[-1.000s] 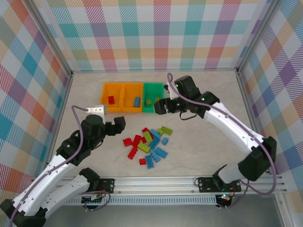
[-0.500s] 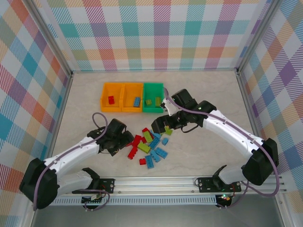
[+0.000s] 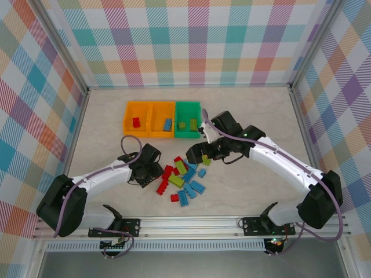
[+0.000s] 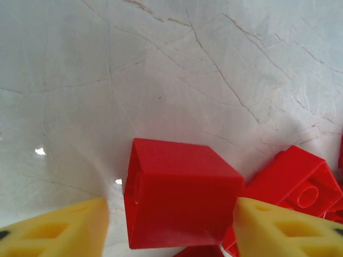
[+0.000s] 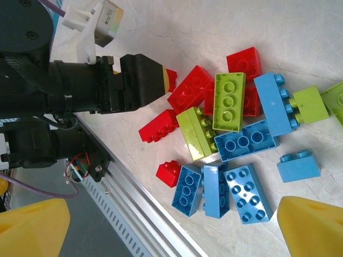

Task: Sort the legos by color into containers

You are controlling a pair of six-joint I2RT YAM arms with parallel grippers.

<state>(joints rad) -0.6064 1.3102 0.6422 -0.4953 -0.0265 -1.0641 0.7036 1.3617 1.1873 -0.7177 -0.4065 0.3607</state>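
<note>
Lego (image 4: 179, 195), red, squarely between left jaws

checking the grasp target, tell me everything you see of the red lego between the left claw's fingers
The red lego is a small, glossy, boxy plastic brick with a faint round shape on its left face. It lies on the pale veined table between the left claw's yellow fingertips, a gap showing on its left side. Another red brick abuts its right.

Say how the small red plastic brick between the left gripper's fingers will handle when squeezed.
The small red plastic brick looks rigid, so it probably won't deform. Its glossy flat sides might slip. Being blocky, it should slide, not roll.
</note>
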